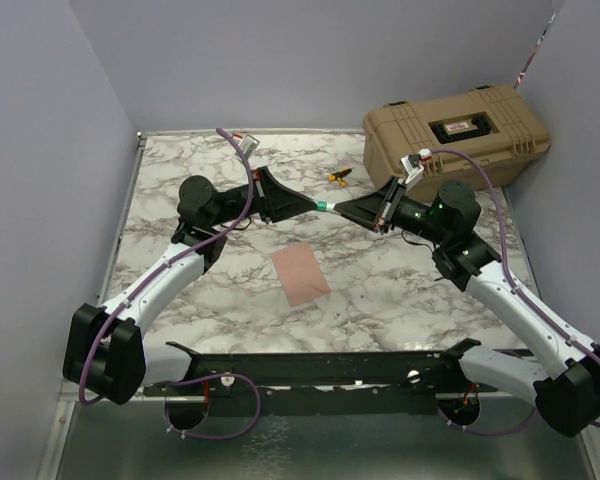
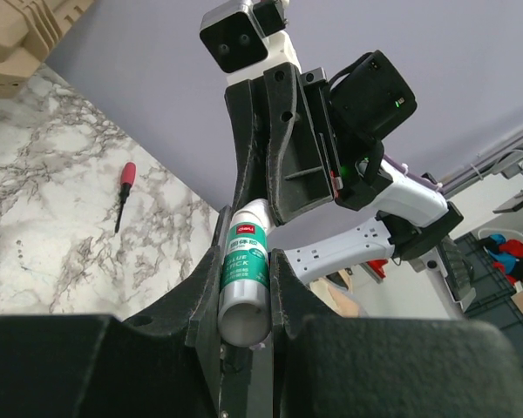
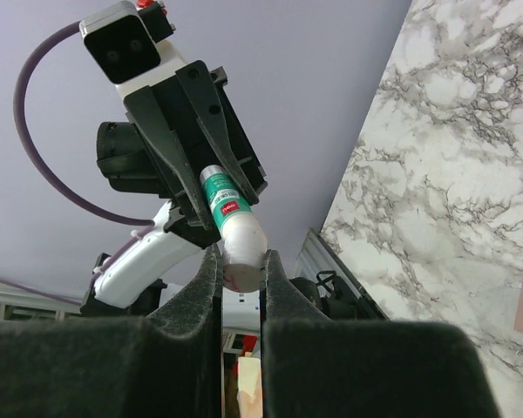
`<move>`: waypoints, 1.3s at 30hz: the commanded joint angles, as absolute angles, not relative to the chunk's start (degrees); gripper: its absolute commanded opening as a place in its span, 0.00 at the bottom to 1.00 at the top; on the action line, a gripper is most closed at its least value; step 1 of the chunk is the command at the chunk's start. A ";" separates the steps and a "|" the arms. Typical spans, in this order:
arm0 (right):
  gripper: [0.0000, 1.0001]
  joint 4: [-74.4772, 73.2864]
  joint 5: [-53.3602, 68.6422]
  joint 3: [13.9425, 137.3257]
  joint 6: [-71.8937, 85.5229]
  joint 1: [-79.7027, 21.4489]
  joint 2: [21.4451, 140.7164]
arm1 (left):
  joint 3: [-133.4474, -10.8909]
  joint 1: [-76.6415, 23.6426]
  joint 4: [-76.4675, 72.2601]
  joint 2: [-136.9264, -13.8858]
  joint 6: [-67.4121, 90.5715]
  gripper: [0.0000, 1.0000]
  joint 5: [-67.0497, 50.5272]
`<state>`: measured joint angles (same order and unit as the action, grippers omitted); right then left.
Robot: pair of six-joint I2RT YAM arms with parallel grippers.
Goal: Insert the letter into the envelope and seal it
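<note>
- Left gripper [image 2: 244, 261]: closed across the green-labelled barrel of a glue stick [image 2: 246, 292], holding it well above the table.
- Right gripper [image 3: 241, 261]: closed on the white end of the same stick. The two arms meet tip to tip over the middle of the marble table [image 1: 400, 290], with the stick bridging them.
- Glue stick, as judged: a light, rigid, smooth plastic cylinder. It can twist or slide in the pads, so a grip square across the barrel suits it best, with the other hand on the cap end.
- Envelope [image 1: 300, 273]: a salmon-tan sheet lying flat on the marble, nearer the arm bases than the grippers, apart from both and untouched. From the top view I cannot tell how its flap lies.
- Letter: not visible as a separate sheet; presumably already inside.
- Envelope, as judged: thin, light and limp, and hard to pinch while flat. It slides easily on the smooth top, so one hand should pin the body while the flap edge is worked.
- Tan case [image 1: 455, 130]: at the far right corner, clear of the work.
</note>
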<state>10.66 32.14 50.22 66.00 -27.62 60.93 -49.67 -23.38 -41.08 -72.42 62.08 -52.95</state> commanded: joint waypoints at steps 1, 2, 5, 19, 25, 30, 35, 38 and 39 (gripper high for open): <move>0.00 12.30 29.57 49.81 66.18 -26.94 59.35 | -49.53 -24.09 -43.88 -70.66 63.17 0.00 -57.55; 0.00 12.22 29.50 49.81 66.18 -26.92 59.14 | -49.49 -24.08 -43.86 -70.62 63.19 0.00 -57.49; 0.00 11.82 28.96 49.76 66.18 -26.98 58.45 | -49.41 -24.08 -43.86 -70.58 63.25 0.00 -57.16; 0.00 14.50 32.13 49.37 67.99 -26.98 59.28 | -48.92 -24.09 -43.86 -69.35 63.82 0.00 -55.88; 0.00 11.17 31.06 49.92 66.92 -26.93 57.22 | -48.19 -23.76 -43.71 -70.62 63.58 0.00 -54.09; 0.00 10.15 31.87 49.91 65.94 -26.89 56.75 | -48.49 -22.79 -43.60 -71.80 63.75 0.00 -53.88; 0.00 3.19 36.21 53.48 61.13 -26.89 59.21 | -48.70 -22.76 -43.60 -71.76 63.67 0.00 -53.94; 0.00 1.18 37.24 54.35 59.73 -26.89 59.75 | -48.70 -22.77 -43.64 -71.89 63.73 0.00 -54.06; 0.00 1.22 37.37 54.45 59.61 -26.89 59.83 | -48.74 -22.77 -43.62 -71.89 63.79 0.00 -54.08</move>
<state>5.58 33.91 52.16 63.05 -27.24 59.27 -48.77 -22.94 -42.33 -71.70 63.86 -54.61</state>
